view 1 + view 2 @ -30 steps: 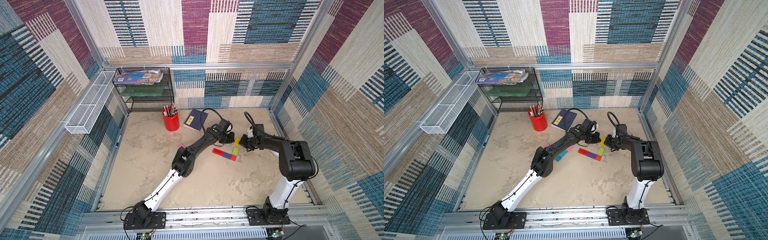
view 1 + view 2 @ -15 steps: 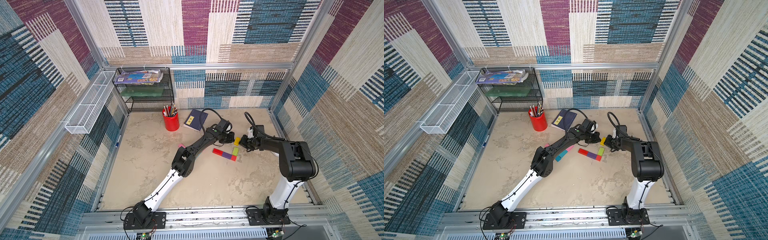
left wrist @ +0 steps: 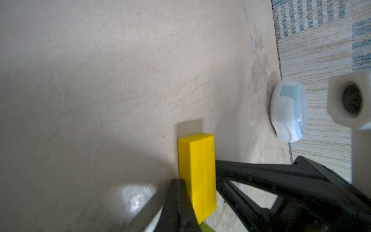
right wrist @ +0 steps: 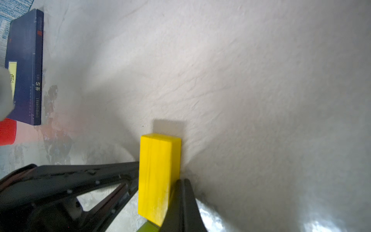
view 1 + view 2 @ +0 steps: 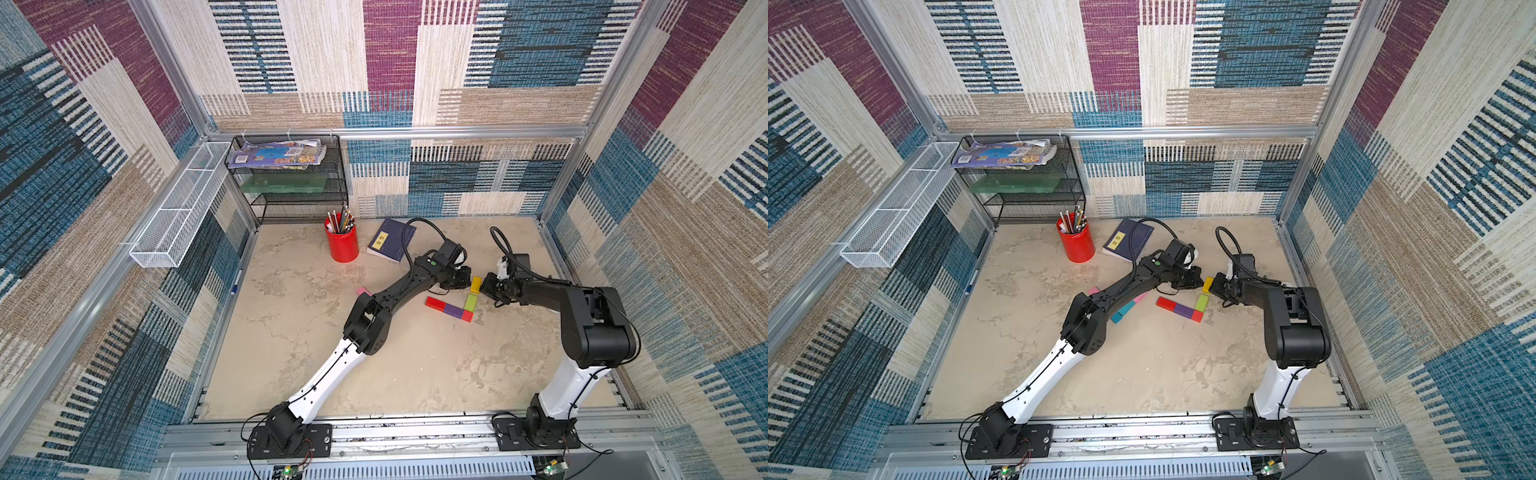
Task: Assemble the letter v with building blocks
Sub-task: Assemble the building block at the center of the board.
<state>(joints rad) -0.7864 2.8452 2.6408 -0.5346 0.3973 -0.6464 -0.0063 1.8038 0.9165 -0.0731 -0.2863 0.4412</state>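
Note:
A yellow block (image 5: 476, 284) (image 5: 1207, 284) lies flat, end to end with a lime green block (image 5: 471, 302). Below them runs a row of a red block (image 5: 435, 302), a purple block (image 5: 454, 309) and a small red square (image 5: 467, 316). My left gripper (image 5: 464, 279) (image 3: 177, 181) is shut, its tip against one long side of the yellow block (image 3: 197, 170). My right gripper (image 5: 487, 284) (image 4: 181, 181) is shut against the opposite side of the yellow block (image 4: 158, 170). Neither holds anything. A teal block (image 5: 1122, 311) and a pink block (image 5: 1139, 297) lie partly under the left arm.
A navy book (image 5: 390, 240) and a red pencil cup (image 5: 341, 243) stand behind the left arm. A black mesh shelf (image 5: 291, 183) fills the back left corner, with a white wire basket (image 5: 178, 208) on the left wall. A white rounded object (image 3: 288, 110) lies by the wall.

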